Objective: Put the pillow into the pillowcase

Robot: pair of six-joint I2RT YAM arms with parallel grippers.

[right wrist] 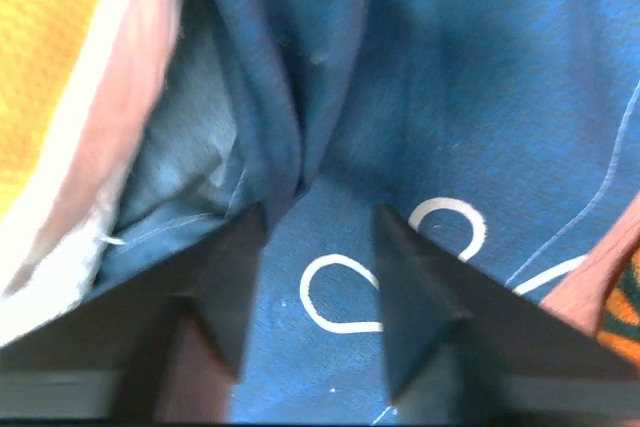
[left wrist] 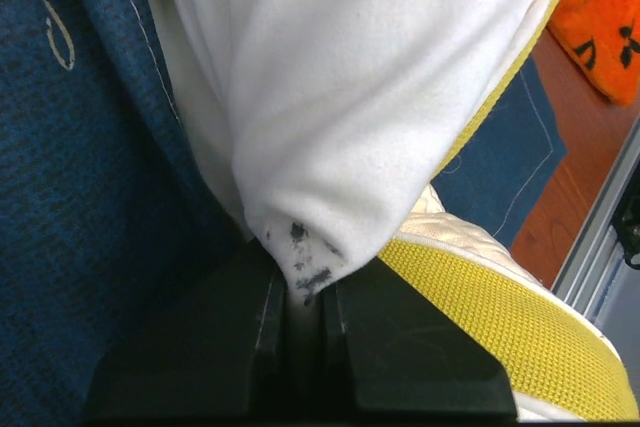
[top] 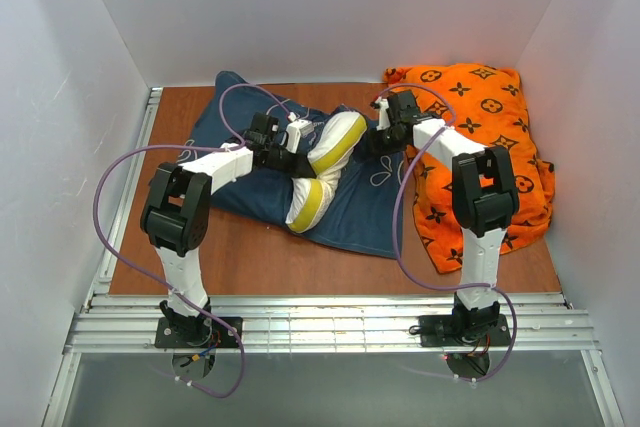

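Left gripper — shut tight on a pinch of pillow fabric, likely to steer it | right gripper — jaws part-open at a pillowcase fold, nothing gripped; seemingly placed to lift the opening

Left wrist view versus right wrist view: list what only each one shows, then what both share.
Only the left wrist: the left gripper shut on a smudged white corner of the pillow. Only the right wrist: the right gripper, jaws apart, at a bunched fold of the pillowcase and a white loop drawing. Both: navy pillowcase fabric and the pillow's yellow band.
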